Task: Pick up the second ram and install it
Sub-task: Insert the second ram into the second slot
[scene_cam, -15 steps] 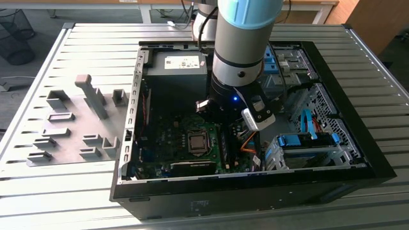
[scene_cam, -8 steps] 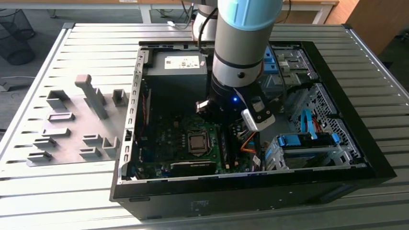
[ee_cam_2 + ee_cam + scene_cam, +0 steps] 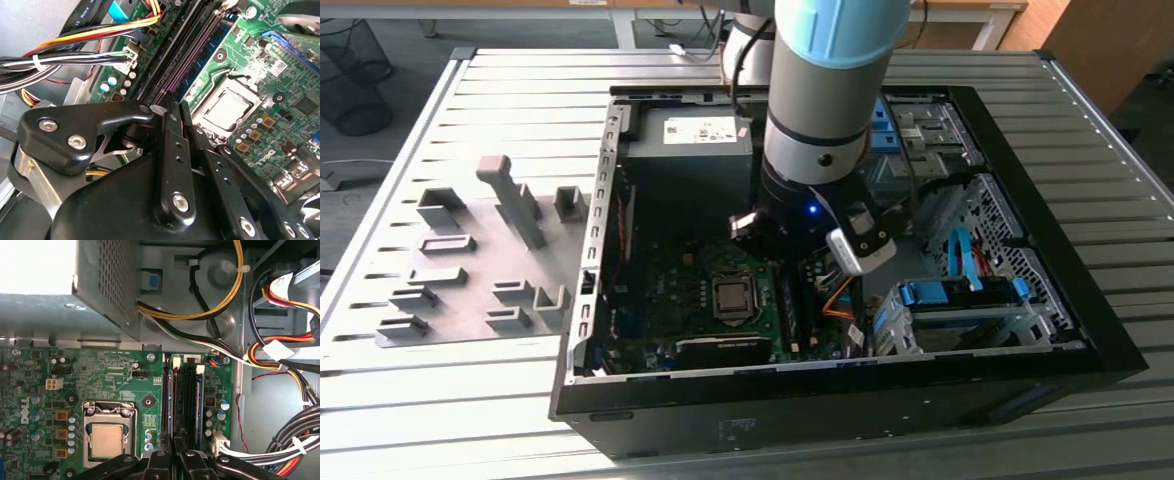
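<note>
Gripper (image 3: 173, 452) hung over the motherboard's (image 3: 115, 375) memory slots (image 3: 180, 395) with its fingers (image 3: 172, 150) nearly together, seemingly holding a ram stick, where seating the second ram would need even downward pressure.

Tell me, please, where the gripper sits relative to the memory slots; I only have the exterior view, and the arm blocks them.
Observer: In the first wrist view the gripper is directly over the memory slots, beside the CPU socket.
Operator: Is any slot filled?
Observer: In the second wrist view a blue-green ram stick stands in the slot nearest the socket, in line with the gripper. I cannot tell whether it is the first or the second.
Operator: Is anything crowding the slots?
Observer: A white connector with a cable bundle sits just beside them, on the side away from the socket.
</note>
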Controlling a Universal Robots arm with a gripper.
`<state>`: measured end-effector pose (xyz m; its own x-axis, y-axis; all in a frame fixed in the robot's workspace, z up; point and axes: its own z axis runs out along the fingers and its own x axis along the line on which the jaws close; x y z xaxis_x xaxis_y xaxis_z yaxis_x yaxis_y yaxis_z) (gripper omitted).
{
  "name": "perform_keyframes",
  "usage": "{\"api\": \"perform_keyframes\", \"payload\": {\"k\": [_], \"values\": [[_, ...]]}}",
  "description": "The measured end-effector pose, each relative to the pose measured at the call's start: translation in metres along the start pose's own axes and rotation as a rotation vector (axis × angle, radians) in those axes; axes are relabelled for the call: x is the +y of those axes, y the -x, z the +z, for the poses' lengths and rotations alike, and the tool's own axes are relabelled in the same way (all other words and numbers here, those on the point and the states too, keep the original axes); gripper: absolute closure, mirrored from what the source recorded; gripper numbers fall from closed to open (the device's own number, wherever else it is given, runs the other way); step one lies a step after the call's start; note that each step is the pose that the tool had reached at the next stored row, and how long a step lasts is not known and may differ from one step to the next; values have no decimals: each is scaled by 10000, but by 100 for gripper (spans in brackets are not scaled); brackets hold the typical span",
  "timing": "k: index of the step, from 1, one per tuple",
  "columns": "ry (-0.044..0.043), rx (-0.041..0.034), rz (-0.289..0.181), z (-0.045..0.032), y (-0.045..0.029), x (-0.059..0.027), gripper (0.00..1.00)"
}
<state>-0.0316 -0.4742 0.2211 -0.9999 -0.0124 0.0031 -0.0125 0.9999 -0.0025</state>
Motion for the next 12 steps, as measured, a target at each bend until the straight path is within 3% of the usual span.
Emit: {"api": "perform_keyframes", "payload": {"k": [12], "values": [[11, 1, -1, 35, 0, -9, 86]]}}
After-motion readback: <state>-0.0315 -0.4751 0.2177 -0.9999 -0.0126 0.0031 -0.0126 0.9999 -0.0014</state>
